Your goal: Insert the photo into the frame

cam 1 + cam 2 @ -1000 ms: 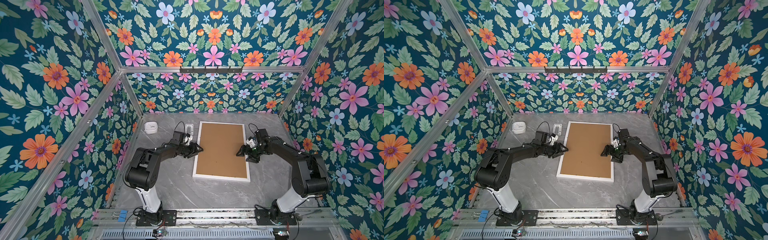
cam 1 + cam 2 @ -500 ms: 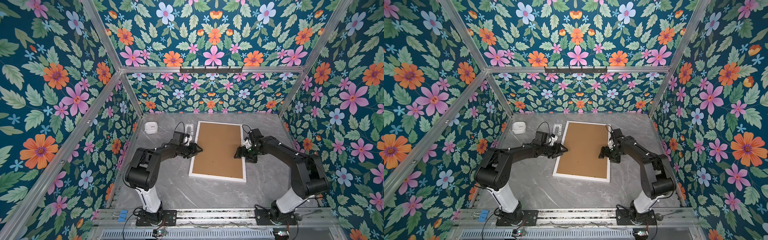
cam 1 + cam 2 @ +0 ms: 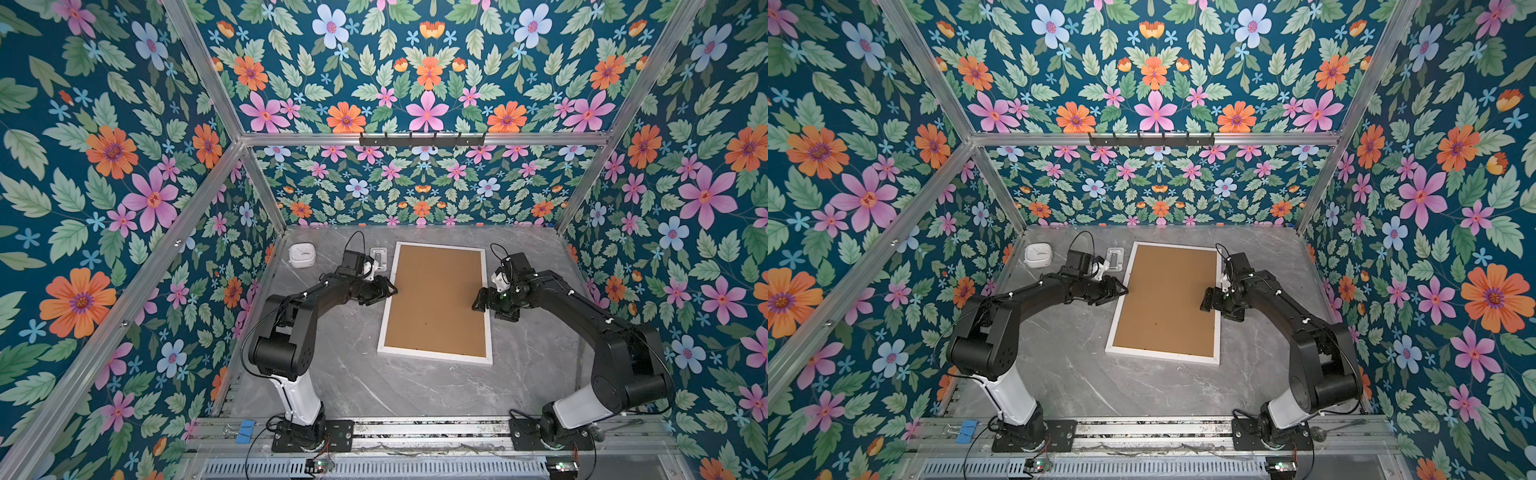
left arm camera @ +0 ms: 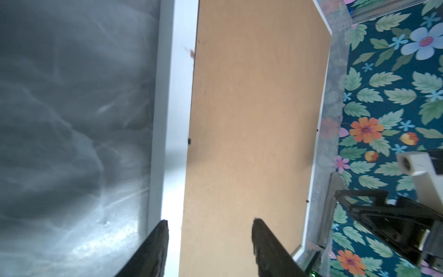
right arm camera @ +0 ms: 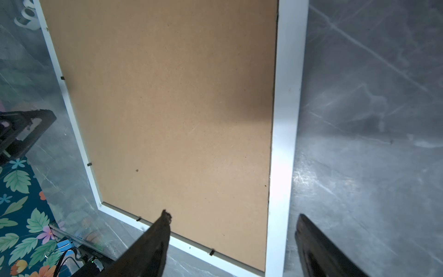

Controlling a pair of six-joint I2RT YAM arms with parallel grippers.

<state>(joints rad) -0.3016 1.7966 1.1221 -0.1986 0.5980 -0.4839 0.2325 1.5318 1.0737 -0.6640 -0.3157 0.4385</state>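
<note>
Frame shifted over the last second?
Yes. The frame slid slightly left in both top views, mostly at its near end, toward the left arm's base, which is bolted down.

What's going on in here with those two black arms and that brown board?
Two robot arms are at a white frame lying back-up on the grey table, brown backing board showing. The left pincer and right pincer, both open, each straddle a long side rim. No photo is in view.

1 frame (image 3: 435, 354), 1 brown backing board (image 3: 436, 299) in it. 2 grippers: left gripper (image 3: 386, 294), right gripper (image 3: 490, 309). 1 rounded white box (image 3: 302, 254), 1 small white plate (image 3: 378, 256). Black tabs (image 5: 89, 164) on rim: min. 4.
</note>
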